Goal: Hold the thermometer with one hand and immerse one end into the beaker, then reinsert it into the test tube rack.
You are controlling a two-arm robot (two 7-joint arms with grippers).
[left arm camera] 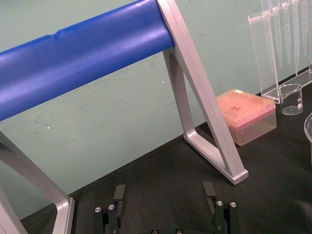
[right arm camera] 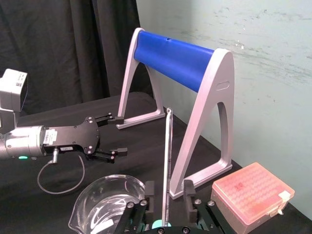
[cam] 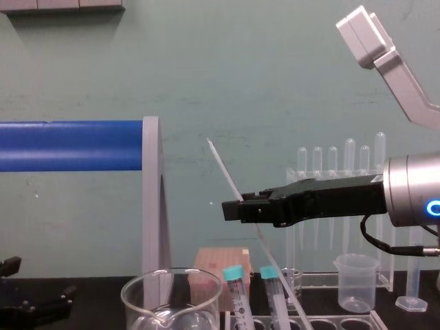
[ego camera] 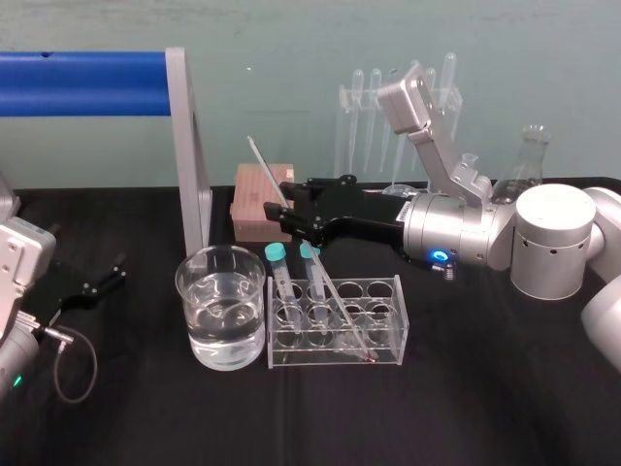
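The thermometer (ego camera: 262, 165) leans in the test tube rack (ego camera: 398, 320), its lower end in a hole and its top tilted back to the left. My right gripper (ego camera: 288, 207) reaches in from the right and straddles the rod above the rack. In the right wrist view the thermometer (right arm camera: 168, 141) passes between the fingers (right arm camera: 148, 189) with a gap on each side, so the gripper (right arm camera: 168, 189) is open around it. The beaker (ego camera: 194, 291), part full of water, stands left of the rack. My left gripper (ego camera: 102, 282) rests open at the far left.
A blue roller on a grey frame (ego camera: 189, 146) stands behind the beaker. A pink tip box (ego camera: 260, 202) sits behind the rack. An acrylic pipette stand (ego camera: 388, 116), a small plastic beaker (cam: 356, 282) and a conical flask (ego camera: 529, 160) stand at the back right. Two teal-capped tubes (ego camera: 277, 254) are in the rack.
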